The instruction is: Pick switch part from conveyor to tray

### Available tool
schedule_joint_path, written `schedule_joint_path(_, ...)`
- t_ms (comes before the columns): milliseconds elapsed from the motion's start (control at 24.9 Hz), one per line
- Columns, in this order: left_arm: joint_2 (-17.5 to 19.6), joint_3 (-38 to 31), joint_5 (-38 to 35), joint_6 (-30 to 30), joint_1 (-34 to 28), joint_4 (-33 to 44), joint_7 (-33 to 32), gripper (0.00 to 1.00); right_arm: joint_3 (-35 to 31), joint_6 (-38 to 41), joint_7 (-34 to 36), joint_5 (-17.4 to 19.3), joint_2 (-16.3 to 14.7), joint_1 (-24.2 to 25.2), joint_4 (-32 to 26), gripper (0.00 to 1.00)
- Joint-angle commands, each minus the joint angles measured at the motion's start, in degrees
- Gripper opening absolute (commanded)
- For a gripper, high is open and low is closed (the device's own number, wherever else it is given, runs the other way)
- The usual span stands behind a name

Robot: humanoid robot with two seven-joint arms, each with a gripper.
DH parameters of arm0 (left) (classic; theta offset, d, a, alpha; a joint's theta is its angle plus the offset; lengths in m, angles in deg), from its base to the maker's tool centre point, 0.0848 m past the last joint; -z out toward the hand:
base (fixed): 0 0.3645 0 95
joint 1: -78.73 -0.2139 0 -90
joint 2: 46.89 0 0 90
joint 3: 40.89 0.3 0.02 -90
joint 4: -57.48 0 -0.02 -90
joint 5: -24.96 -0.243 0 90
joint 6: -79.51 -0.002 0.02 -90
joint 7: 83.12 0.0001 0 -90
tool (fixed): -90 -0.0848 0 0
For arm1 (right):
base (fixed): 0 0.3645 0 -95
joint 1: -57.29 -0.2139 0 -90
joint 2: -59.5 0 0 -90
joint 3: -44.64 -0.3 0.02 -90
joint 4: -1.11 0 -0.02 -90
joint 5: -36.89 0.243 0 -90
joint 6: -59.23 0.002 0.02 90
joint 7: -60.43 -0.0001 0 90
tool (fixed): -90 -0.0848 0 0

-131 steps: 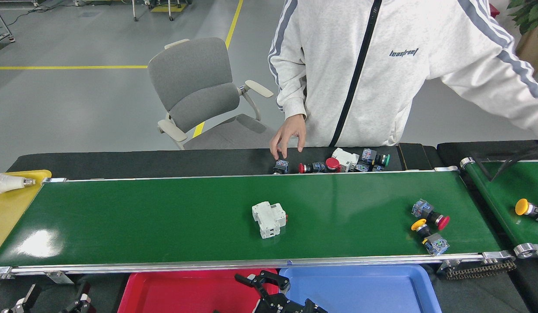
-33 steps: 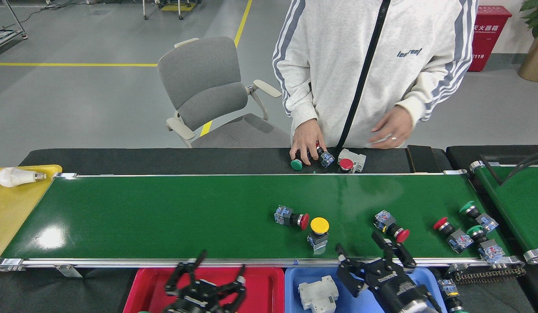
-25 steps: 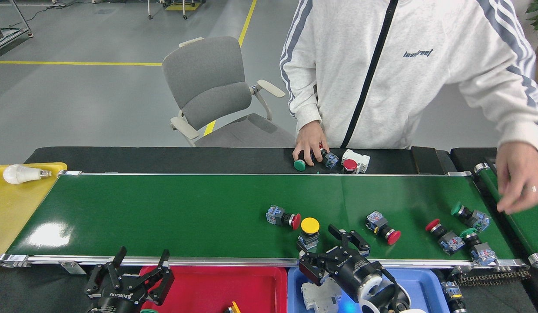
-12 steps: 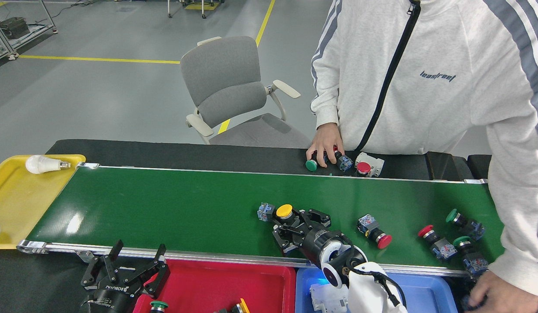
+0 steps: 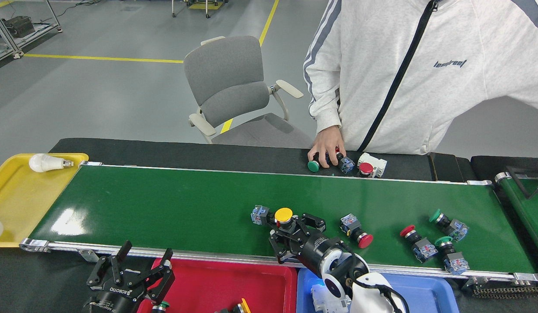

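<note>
Right tool, black metal fingers closed at round yellow-capped switch part on glossy green conveyor.

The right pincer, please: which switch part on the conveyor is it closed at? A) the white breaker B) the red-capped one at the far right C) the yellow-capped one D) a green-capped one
C: the right pincer stands open around the yellow-capped switch part on the conveyor.
</note>
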Motion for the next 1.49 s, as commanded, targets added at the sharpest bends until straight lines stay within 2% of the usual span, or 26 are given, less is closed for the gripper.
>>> schedule_joint_path(0, 0.5, -0.3, 0.3, 0.1, 0.2, 0.8, 0.4, 1.0, 0.0, 2.0, -1.2, 0.0, 0.0, 2.2, -5.2, 0.01)
schedule_joint_path(80, 0.5, -0.3, 0.3, 0.1, 0.2, 0.9, 0.4, 1.0, 1.9, 6.3, -1.2, 0.0, 0.0, 6.0, -9.3, 0.03)
schedule_joint_path(121, 0.5, -0.2, 0.2, 0.1, 0.1, 0.9, 0.4, 1.0, 3.6, 7.8, -1.2, -0.3, 0.0, 7.2, -10.1, 0.24)
schedule_joint_path(161, 0.5, -0.2, 0.2, 0.1, 0.0, 0.9, 0.4, 1.0, 4.9, 8.2, -1.0, -0.5, 0.1, 8.0, -10.5, 0.72)
schedule_joint_path(201, 0.4, -0.1, 0.2, 0.1, -0.1, 0.9, 0.4, 1.0, 5.8, 8.6, -0.7, -0.5, 0.2, 8.6, -10.6, 1.0)
schedule_joint_path(362, 0.0, 0.2, 0.0, 0.0, -0.2, 1.2, 0.4, 1.0, 5.8, 10.8, -0.6, 0.0, 0.5, 8.7, -10.9, 1.0)
schedule_joint_path(482, -0.1, 0.2, 0.0, 0.1, -0.3, 1.7, 0.4, 1.0, 5.7, 11.0, -0.6, 0.5, 0.3, 8.9, -13.5, 1.0)
schedule_joint_path(563, 0.0, 0.5, 0.0, 0.4, -0.6, 1.7, 0.4, 1.0, 2.9, 10.6, -0.7, 2.8, -0.7, 9.4, -16.5, 1.0)
schedule_joint_path(603, -0.3, 1.4, -0.1, 0.7, -0.8, 1.7, 0.4, 1.0, -1.1, 10.1, -0.8, 3.8, -1.3, 10.7, -18.1, 1.0)
schedule_joint_path(683, -0.1, 6.0, -0.2, 1.6, -0.6, 2.1, 0.4, 1.0, -10.3, 8.4, -0.6, 4.4, -0.8, 16.2, -22.2, 0.98)
schedule_joint_path(724, -0.3, 9.2, -0.2, 1.9, -0.6, 2.8, 0.4, 1.0, -15.2, 7.8, 0.9, 4.5, 0.9, 20.1, -22.6, 0.96)
schedule_joint_path(804, -0.7, 13.7, -0.2, 1.8, -0.6, 2.9, 0.3, 1.0, -25.6, 6.2, 6.9, 4.4, 4.4, 24.0, -22.3, 0.94)
schedule_joint_path(844, -0.8, 15.7, -0.4, 1.8, -0.5, 2.8, 0.1, 1.0, -30.4, 4.7, 9.9, 4.4, 4.4, 26.7, -22.3, 0.94)
schedule_joint_path(925, -1.5, 19.8, -1.9, 1.3, -0.1, 2.8, 0.0, 1.0, -34.5, 0.7, 16.2, 4.4, 3.8, 30.5, -22.3, 0.94)
schedule_joint_path(1005, -4.3, 24.0, -6.2, -0.2, 1.5, 2.8, -0.1, 1.0, -35.1, -3.9, 22.1, 4.4, 2.4, 33.1, -22.3, 0.94)
schedule_joint_path(1085, -7.4, 25.9, -10.6, -1.4, 3.4, 2.3, -0.2, 1.0, -35.1, -5.2, 22.6, 4.4, 1.3, 35.1, -22.2, 0.94)
schedule_joint_path(1166, -9.7, 27.2, -12.8, -1.9, 5.0, -0.4, -1.5, 1.0, -34.8, -5.2, 22.5, 4.1, 0.8, 35.0, -22.2, 0.94)
schedule_joint_path(1286, -10.6, 29.5, -12.8, -4.2, 7.3, -3.5, -3.7, 1.0, -32.9, -4.7, 20.4, 3.5, -0.2, 33.5, -22.2, 0.95)
schedule_joint_path(1447, -10.8, 30.1, -12.5, -8.3, 10.4, -8.0, -3.9, 1.0, -28.0, -4.5, 16.6, 3.2, -4.1, 32.7, -22.0, 0.95)
